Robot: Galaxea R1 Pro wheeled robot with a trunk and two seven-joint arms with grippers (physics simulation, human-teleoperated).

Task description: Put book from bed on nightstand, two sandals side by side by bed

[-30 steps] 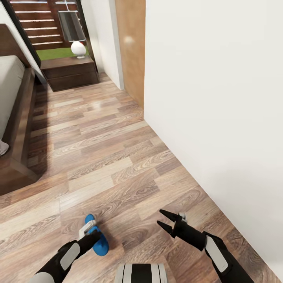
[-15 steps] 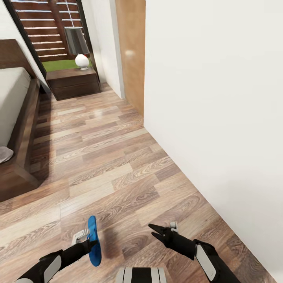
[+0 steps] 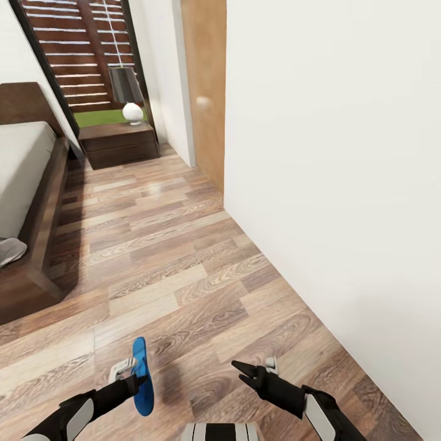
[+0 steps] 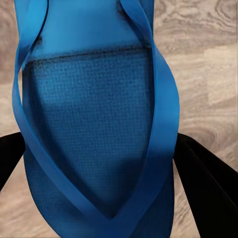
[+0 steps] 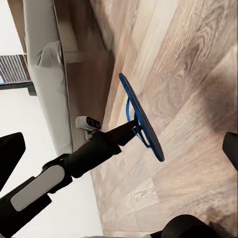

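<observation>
My left gripper [image 3: 136, 382] is shut on one bright blue sandal [image 3: 141, 375], which hangs on edge just above the wood-plank floor. In the left wrist view the sandal [image 4: 99, 124] spans the space between the two black fingers [image 4: 206, 178], thong straps facing the camera. The right wrist view has it edge-on [image 5: 141, 126]. My right gripper [image 3: 245, 371] is open with nothing in it, to the right of the sandal. The bed [image 3: 27, 165] lies at the left. A dark brown nightstand [image 3: 121, 144] stands beyond it. The book and the other sandal are out of view.
A white wall [image 3: 343, 184] runs close along my right, with a wooden door [image 3: 205, 92] further on. A lamp [image 3: 130, 98] with a white base stands on the nightstand. A pale grey soft thing [image 3: 9, 250] lies at the bed's edge. Floor stretches ahead between bed and wall.
The whole view has shifted, so the camera has moved. The sandal in my left gripper has turned from flat to standing on edge. The right gripper sits a little lower and nearer.
</observation>
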